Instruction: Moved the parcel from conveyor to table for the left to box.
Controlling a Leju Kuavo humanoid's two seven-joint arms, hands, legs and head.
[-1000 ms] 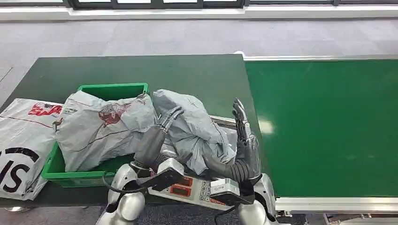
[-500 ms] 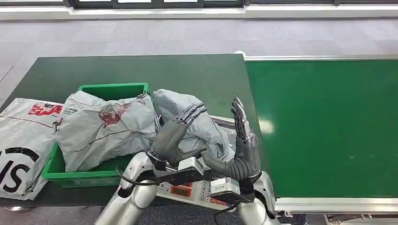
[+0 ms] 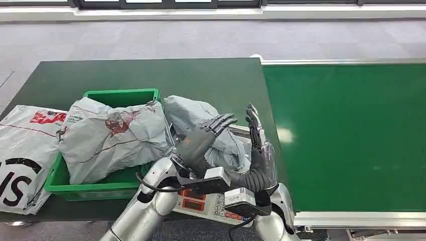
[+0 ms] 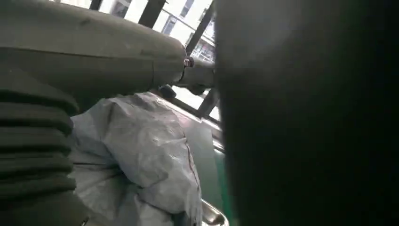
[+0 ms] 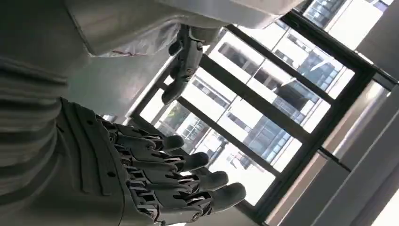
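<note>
Left hand [image 3: 203, 138] open, fingers spread over the parcel [image 3: 201, 120]. Right hand [image 3: 258, 138] beside it, fingers apart, empty.

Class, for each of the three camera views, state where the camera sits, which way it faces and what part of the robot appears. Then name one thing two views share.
Head view: high on the body, looking forward and down at the dark table, the green bin and the conveyor; both arms rise from below.
Left wrist view: behind the left hand, looking along its thumb over the grey parcel.
Right wrist view: behind the right hand, tilted up toward the windows.
Shared: head and left wrist views both show the grey parcel.
</note>
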